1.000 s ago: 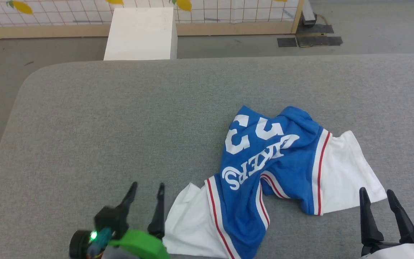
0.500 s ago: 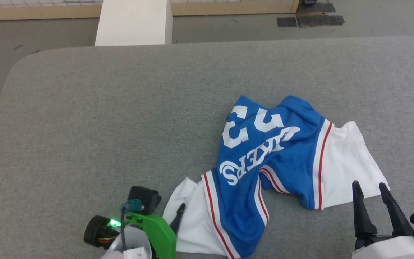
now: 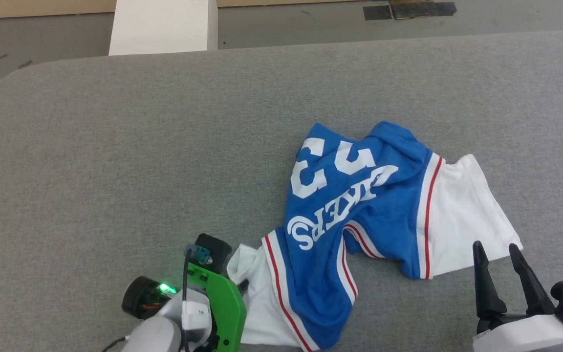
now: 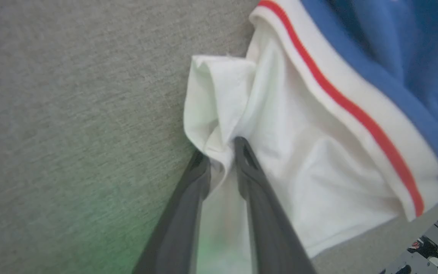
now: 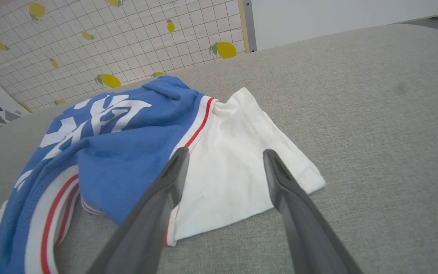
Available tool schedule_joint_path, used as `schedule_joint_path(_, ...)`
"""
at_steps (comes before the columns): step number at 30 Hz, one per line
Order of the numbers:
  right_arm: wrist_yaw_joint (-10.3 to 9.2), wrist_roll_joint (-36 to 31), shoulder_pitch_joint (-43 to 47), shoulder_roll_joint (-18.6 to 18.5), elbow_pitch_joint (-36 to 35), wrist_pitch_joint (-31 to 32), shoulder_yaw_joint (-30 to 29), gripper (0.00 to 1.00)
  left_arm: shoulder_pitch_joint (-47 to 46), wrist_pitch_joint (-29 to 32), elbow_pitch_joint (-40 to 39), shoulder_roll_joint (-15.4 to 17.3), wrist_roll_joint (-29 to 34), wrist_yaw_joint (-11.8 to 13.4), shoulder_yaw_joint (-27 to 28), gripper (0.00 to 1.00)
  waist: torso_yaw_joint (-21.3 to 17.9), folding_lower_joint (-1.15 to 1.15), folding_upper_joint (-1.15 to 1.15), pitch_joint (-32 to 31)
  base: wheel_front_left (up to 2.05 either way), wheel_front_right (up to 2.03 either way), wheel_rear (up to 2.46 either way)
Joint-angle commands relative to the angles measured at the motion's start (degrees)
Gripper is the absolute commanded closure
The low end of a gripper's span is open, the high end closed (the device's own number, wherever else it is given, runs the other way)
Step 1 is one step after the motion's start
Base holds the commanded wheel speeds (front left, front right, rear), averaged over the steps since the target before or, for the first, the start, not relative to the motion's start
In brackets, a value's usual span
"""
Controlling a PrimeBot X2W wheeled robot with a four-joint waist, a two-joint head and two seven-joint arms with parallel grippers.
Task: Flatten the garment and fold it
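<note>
Garment (image 3: pixel 355 215): blue, white-sleeved, crumpled with print upward, laid on the grey bench (image 3: pixel 115 156), right of centre, towards the near edge. Left claw (image 4: pixel 221 148): clenched on a bunched fold of one white sleeve. Right claw (image 5: pixel 224 154): released, jaws spread, held at the other sleeve's edge; not touching it.

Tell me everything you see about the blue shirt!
The shirt is bright blue soft cloth with white sleeves, red-and-white stripes and big white numbers and letters. It lies crumpled and twisted, not flat, on the grey padded surface. The left gripper pinches a fold of one white sleeve; the right gripper, open, hovers by the other sleeve.
</note>
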Motion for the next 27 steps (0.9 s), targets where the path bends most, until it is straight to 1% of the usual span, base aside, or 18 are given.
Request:
schedule_joint_path(1,-0.06,0.6,-1.15,0.09,0.29,-0.45,0.13,0.0,2.55,-0.52,4.56,-1.22,0.02,-0.86,-2.73,1.0,-0.24,0.0,0.5,-0.18,0.0,0.0,0.0)
schedule_joint_path(2,-0.06,0.63,-1.16,0.09,0.45,-0.5,0.1,0.0,2.07,-2.79,4.51,-1.37,0.53,-0.48,-2.35,1.0,-0.25,0.0,0.5,-0.35,0.0,0.0,0.0)
schedule_joint_path(4,-0.06,0.64,-1.08,0.09,0.79,-0.61,0.02,0.0,1.14,-8.93,3.99,-1.83,1.79,1.19,-0.93,1.0,-0.17,0.0,0.5,-0.81,0.0,0.0,0.0)
schedule_joint_path(6,-0.06,0.63,-0.93,0.09,0.9,-0.56,0.0,0.0,0.93,-15.15,2.76,-2.8,2.19,3.48,1.12,1.0,0.06,0.0,0.5,-1.44,0.0,0.0,0.0)
schedule_joint_path(10,-0.06,0.36,-0.76,0.09,0.55,-0.37,-0.12,0.0,2.14,-22.54,-1.5,-4.3,0.9,6.92,5.13,1.0,0.88,0.0,0.5,-2.29,0.0,0.0,0.0)
schedule_joint_path(12,-0.06,0.25,-0.71,0.09,0.34,-0.22,-0.18,0.0,3.34,-24.81,-4.21,-4.29,0.44,8.95,7.46,1.0,1.44,0.0,0.5,-2.56,0.0,0.0,0.0)
schedule_joint_path(15,-0.06,0.14,-0.44,0.09,-0.07,0.12,-0.39,0.0,6.36,-26.12,-8.36,-3.73,-0.26,12.07,10.87,1.0,2.28,0.0,0.5,-2.8,0.0,0.0,0.0)
schedule_joint_path(18,-0.06,0.15,-0.1,0.09,-0.35,0.44,-0.58,0.0,11.31,-25.56,-12.88,-2.56,-0.59,15.44,14.09,1.0,2.94,0.0,0.5,-2.88,0.0,0.0,0.0)
schedule_joint_path(20,-0.06,0.17,0.08,0.09,-0.54,0.62,-0.77,0.0,14.43,-25.24,-14.92,-1.86,-1.04,17.07,16.1,1.0,3.35,0.0,0.5,-2.76,0.0,0.0,0.0)
schedule_joint_path(23,-0.06,0.03,0.19,0.09,-0.69,1.06,-1.0,0.0,17.53,-25.31,-16.47,-1.41,-1.52,18.31,17.69,1.0,4.02,0.0,0.5,-2.42,0.0,0.0,0.0)
schedule_joint_path(27,-0.06,-0.2,-0.11,0.09,-0.79,1.91,-0.78,0.0,18.41,-26.47,-17.54,-2.86,-2.48,18.42,17.26,1.0,4.78,0.0,0.5,-2.11,0.0,0.0,0.0)
